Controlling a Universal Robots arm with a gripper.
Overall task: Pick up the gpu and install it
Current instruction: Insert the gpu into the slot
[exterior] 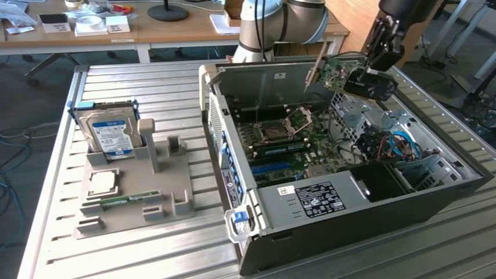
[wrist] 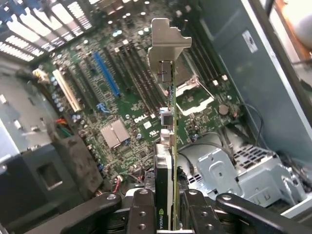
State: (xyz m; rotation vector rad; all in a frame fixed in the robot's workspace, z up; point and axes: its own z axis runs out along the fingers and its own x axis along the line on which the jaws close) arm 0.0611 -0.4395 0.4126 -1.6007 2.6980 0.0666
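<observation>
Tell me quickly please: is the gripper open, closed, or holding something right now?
Gripper: closed on the thin flat black gpu card with a silver metal bracket, over the open black computer case.

The black metal fingers were clamped on either side of the thin black gpu card, seen edge-on. Its long silver metal bracket stood at the end far from the fingers. Beyond the card lay a green motherboard with a blue slot, a square silver heatsink and an open processor socket.
</observation>
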